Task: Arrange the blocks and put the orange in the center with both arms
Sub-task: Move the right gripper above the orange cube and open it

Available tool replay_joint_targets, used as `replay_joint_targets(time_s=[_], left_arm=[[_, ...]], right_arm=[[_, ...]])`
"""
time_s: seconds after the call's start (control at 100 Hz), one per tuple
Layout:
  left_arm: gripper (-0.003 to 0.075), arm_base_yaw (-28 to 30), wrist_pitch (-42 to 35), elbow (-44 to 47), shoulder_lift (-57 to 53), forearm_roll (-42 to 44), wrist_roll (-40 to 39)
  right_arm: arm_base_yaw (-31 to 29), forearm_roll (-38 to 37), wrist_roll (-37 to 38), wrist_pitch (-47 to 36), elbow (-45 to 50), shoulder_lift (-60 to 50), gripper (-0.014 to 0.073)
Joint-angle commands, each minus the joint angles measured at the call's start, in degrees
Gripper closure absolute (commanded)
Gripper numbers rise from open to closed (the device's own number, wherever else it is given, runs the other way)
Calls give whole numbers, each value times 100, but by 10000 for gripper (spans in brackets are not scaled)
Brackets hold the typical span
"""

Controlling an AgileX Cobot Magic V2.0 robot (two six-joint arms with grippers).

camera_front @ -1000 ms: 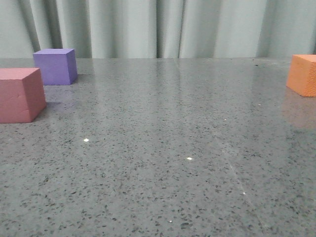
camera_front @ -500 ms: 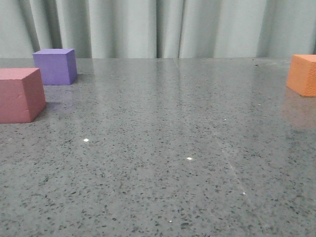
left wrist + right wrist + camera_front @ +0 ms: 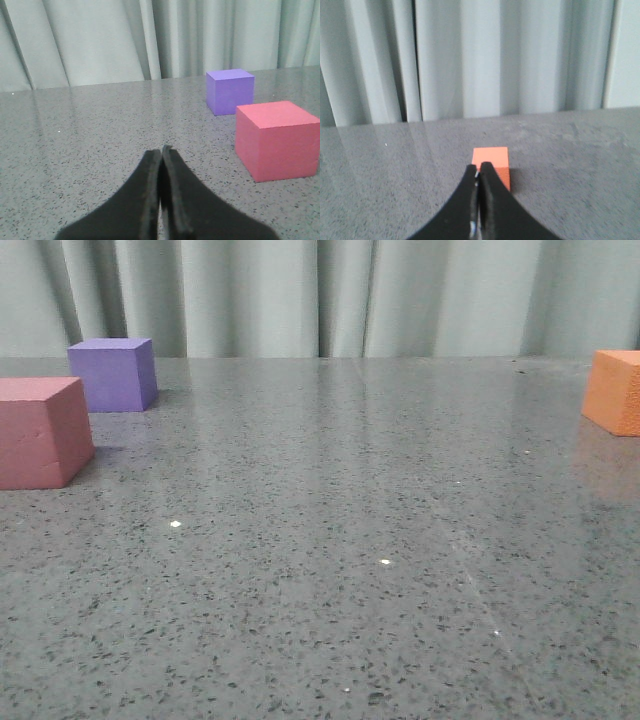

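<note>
In the front view the pink-red cube (image 3: 40,432) sits at the left edge, the purple cube (image 3: 113,374) behind it, and the orange cube (image 3: 616,390) at the far right edge, partly cut off. No gripper shows there. In the left wrist view my left gripper (image 3: 161,150) is shut and empty, with the pink-red cube (image 3: 275,140) and the purple cube (image 3: 230,91) ahead of it and off to one side. In the right wrist view my right gripper (image 3: 478,167) is shut and empty, with the orange cube (image 3: 492,162) just beyond its tips, partly hidden by them.
The cubes stand on a dark speckled table (image 3: 330,540). A pale pleated curtain (image 3: 320,295) hangs behind its far edge. A wide stretch of table lies between the left cubes and the orange one.
The front view has shifted very slightly, so the orange cube sits a touch further right. The cubes have not moved.
</note>
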Motion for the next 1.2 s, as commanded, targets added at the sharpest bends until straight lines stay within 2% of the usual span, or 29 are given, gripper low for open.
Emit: replay_joint_targets(time_s=[0.0,0.1,0.22,0.35,0.55,0.62,0.7,0.76,0.83,0.85,0.95,1.08,1.19], left_arm=[[739,-3,-437,312,-185,-48,-10],[739,-3,-437,312,-185,-48,-10],[739,-3,-437,312,-185,-48,-10],[739,-3,-437,312,-185,-48,-10],[739,-3,-437,312,-185,-48,-10],[739,-3,-437,312,-185,-48,-10],[739,-3,-437,312,-185,-48,-10],[739,-3,-437,312,-185,-48,-10],[739,-3,-437,312,-185,-48,-10],[739,-3,-437,312,-185,-48,-10],[739,-3,-437,312,-185,-48,-10],[739,-3,-437,312,-185,-48,-10],[739,-3,-437,312,-185,-48,-10]], right_arm=[[-35,5,-6,846,-1258,887,661],[-35,23,-6,2151,-2452,1916,661],[-35,41,-6,3013,-3485,2995,661],[-35,48,-6,3205,-3905,3816,661],[-35,54,-6,2789,-3904,4627,635],[-35,62,-6,2732,-3904,4839,558],[-35,107,-6,2674,-3904,5039,409],[-35,185,-6,2580,-3904,5142,226],[-35,218,-6,2402,-3904,5229,-37],[-35,218,-15,2338,-3904,5257,-80],[-35,203,-46,1946,-3904,5331,-31],[-35,128,-86,1452,-3912,5506,-30],[-35,41,-86,1409,-4046,5861,-30]])
